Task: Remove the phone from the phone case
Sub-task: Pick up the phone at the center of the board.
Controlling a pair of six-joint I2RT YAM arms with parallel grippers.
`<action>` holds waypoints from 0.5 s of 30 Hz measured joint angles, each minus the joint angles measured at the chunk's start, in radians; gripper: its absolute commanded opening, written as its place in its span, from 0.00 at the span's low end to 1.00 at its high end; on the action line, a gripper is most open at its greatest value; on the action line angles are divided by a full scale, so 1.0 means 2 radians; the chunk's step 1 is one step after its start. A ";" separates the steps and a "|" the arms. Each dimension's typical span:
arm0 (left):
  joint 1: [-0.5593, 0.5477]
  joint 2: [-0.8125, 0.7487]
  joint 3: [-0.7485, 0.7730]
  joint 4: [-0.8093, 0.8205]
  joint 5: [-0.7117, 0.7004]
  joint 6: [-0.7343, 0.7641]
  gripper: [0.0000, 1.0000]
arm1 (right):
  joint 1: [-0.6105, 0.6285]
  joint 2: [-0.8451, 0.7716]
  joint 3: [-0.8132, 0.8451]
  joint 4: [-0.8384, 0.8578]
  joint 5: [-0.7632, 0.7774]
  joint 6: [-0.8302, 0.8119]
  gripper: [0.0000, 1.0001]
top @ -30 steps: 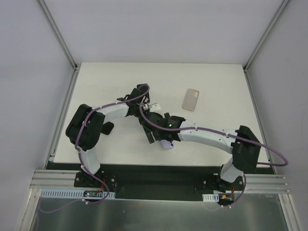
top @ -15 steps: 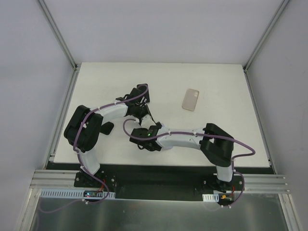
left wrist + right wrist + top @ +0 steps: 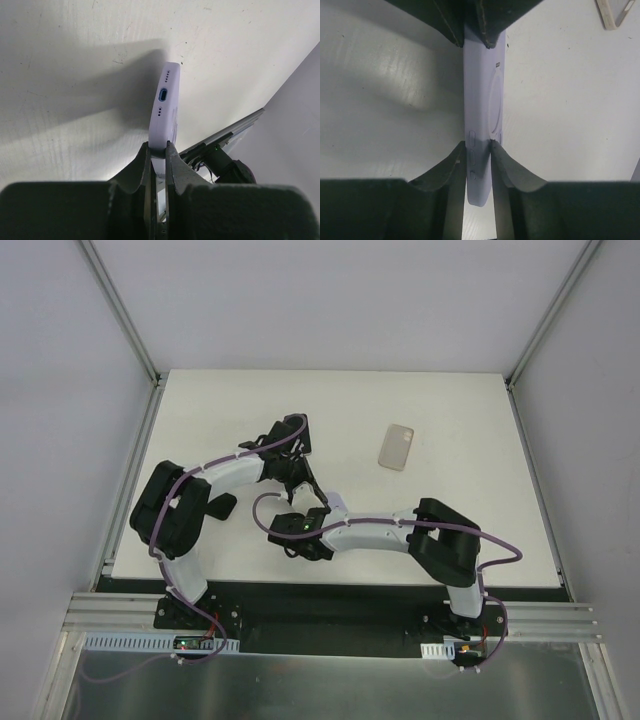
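A: Entry, both claws. Where is the phone case [image 3: 167, 107]?

B: Mid-worktop, a little towards the near edge, turned up on its long edge and gripped at both ends. It is lavender. The top view shows only a sliver of it between the two wrists.

A: Left claw [image 3: 157, 149]?

B: Closed on one end of the case. Its two fingers pinch the flat faces with no gap showing. The case juts out beyond them, and its end face shows a charging port between two rows of small holes.

A: Right claw [image 3: 476, 145]?

B: Clamped on the opposite end. Both fingers [image 3: 451, 165] press against the faces of the case, right beside the side buttons [image 3: 471, 150]. A raised ring [image 3: 495, 107] shows on the face turned right in that view. The left claw's dark fingers hold the other end at the top of the same picture.

A: Phone inside?

B: Cannot tell. Every view is edge-on and no screen face is visible.

A: Does the case touch the worktop [image 3: 496, 458]?

B: Cannot tell. It casts a shadow on the white surface beside it.

A: Anything else?

B: A pale translucent cover [image 3: 397, 447] lies flat on the worktop, to the far right of the claws and well apart from them. The right wrist view catches one corner of it.
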 measured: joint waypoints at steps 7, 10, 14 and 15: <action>0.000 -0.004 0.000 0.005 -0.001 -0.003 0.00 | 0.002 0.000 -0.002 0.001 0.019 -0.005 0.01; 0.000 -0.005 0.000 0.012 0.002 -0.002 0.00 | 0.004 0.000 -0.002 -0.005 0.027 -0.003 0.01; 0.000 -0.005 0.002 0.012 0.004 0.000 0.05 | 0.004 0.000 -0.002 -0.007 0.029 0.001 0.01; 0.000 -0.005 0.002 0.012 0.004 0.001 0.08 | 0.004 -0.001 -0.002 -0.007 0.029 0.002 0.01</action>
